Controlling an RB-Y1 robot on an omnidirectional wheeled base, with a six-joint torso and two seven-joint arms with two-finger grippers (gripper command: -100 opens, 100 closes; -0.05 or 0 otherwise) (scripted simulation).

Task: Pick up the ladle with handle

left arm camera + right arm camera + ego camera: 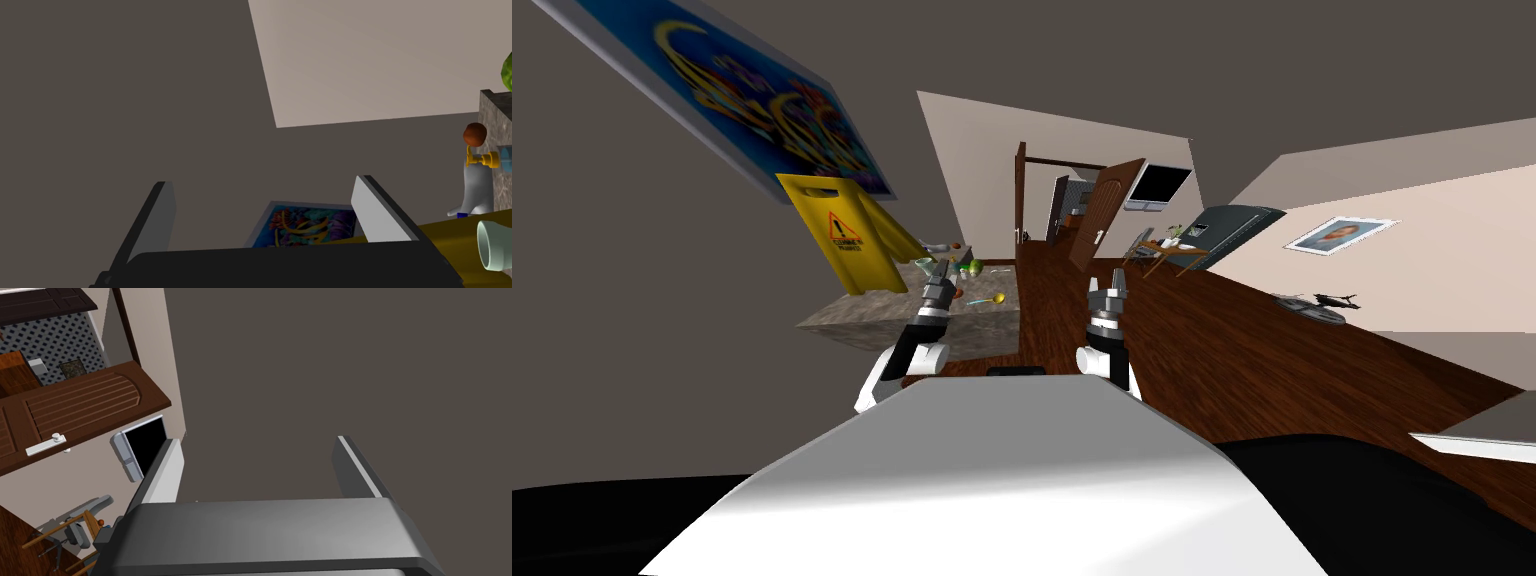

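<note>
Released, the left claw (940, 268) hovers at the counter (852, 318); the ladle (986, 299) lies near it, toward the right claw (1115, 276), also released. Turn down, straddle the thin handle squarely, then clench.

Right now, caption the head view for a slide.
Open left hand and open right hand raised near a stone-topped counter bearing a ladle and a yellow caution sign.

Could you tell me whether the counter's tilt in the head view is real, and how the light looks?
Head view: counter slants but doorway stands upright, so it's perspective, not camera roll; walls splay from the wide lens. Wrist views: flat, even light.
</note>
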